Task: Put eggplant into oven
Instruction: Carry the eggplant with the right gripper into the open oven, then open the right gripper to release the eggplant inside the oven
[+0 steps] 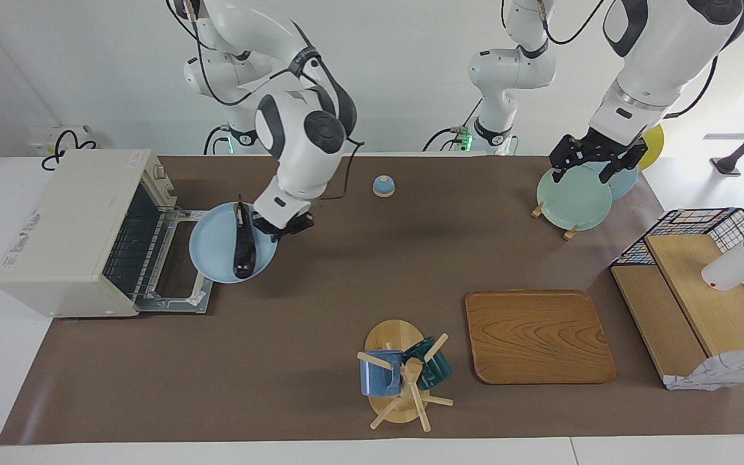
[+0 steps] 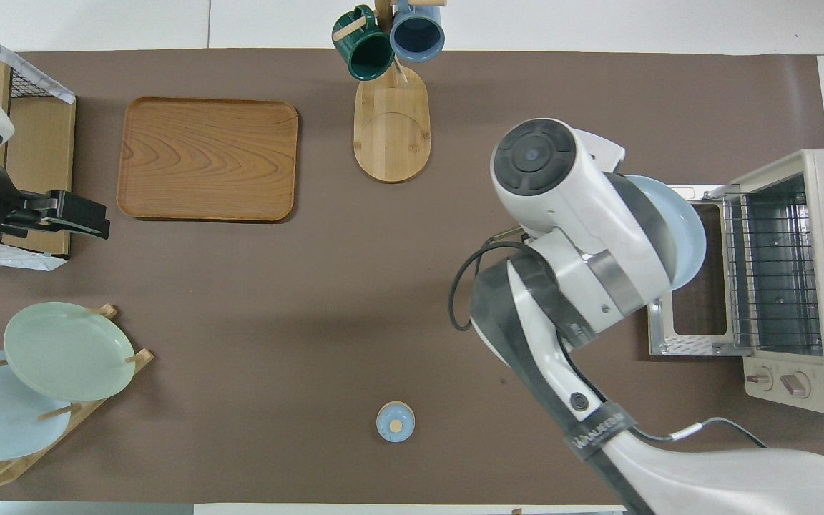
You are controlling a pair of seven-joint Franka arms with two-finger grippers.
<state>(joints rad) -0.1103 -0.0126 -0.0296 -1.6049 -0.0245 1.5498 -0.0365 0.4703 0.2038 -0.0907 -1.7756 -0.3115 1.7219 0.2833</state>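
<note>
The dark purple eggplant (image 1: 243, 248) lies on a light blue plate (image 1: 217, 252). My right gripper (image 1: 279, 227) is shut on that plate's rim and holds it in the air over the outer edge of the oven's lowered door (image 1: 185, 258). The cream-white oven (image 1: 68, 226) stands open at the right arm's end of the table, its wire rack showing. In the overhead view the right arm hides the eggplant; only part of the plate (image 2: 691, 236) shows beside the oven (image 2: 798, 279). My left gripper (image 1: 595, 160) waits open high up, a little beyond the green plate (image 1: 572, 197).
A small blue bell (image 1: 383, 186) sits close to the robots. A wooden mug rack (image 1: 404, 374) with two mugs and a wooden tray (image 1: 538, 336) lie farther out. A plate rack and a wire basket with wooden shelves (image 1: 701, 290) stand at the left arm's end.
</note>
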